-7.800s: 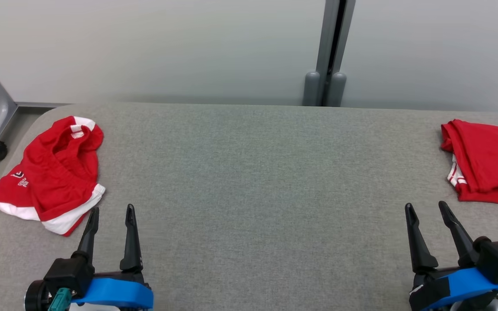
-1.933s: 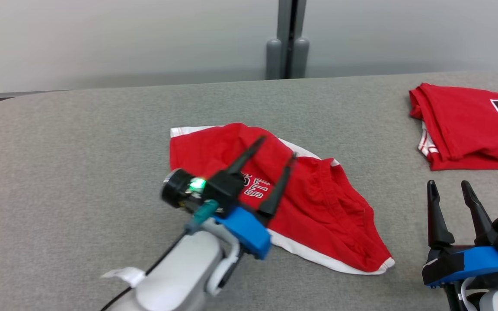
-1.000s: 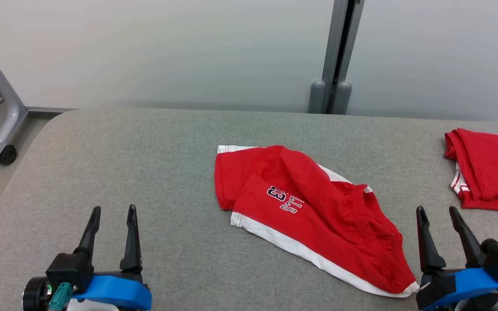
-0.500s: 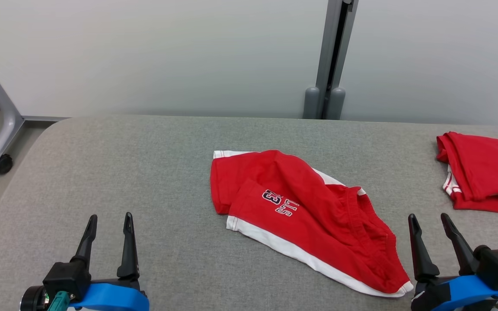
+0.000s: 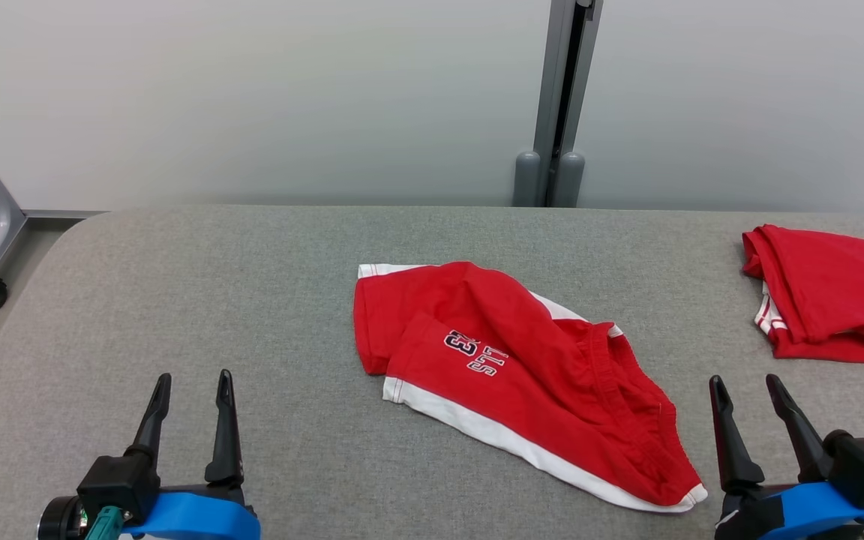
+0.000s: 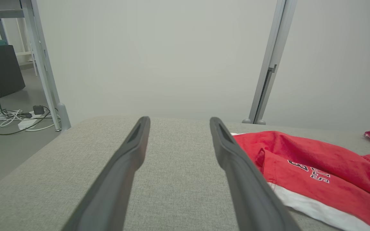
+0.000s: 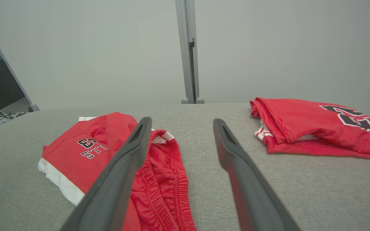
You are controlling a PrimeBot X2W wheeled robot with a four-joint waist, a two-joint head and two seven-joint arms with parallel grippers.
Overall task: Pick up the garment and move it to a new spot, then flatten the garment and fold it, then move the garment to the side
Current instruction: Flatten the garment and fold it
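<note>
Red shorts with white trim (image 5: 522, 375) sit in neither grip: your left pincer (image 5: 193, 375) and right pincer (image 5: 744, 379) hang wide open, empty, at the grey fabric counter's (image 5: 252, 300) near edge. They lie rumpled mid-counter, so flattening, folding and moving aside likely remain.

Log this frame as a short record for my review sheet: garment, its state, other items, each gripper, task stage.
garment: red shorts, white trim, mid-table
state: rumpled, partly doubled over, not flat
other item: folded red garment, far right, apart from the shorts
surface: grey table
left gripper: open, empty, clear of the shorts
right gripper: open, empty, just right of the shorts' near corner
stage: flattening and folding not yet done
</note>
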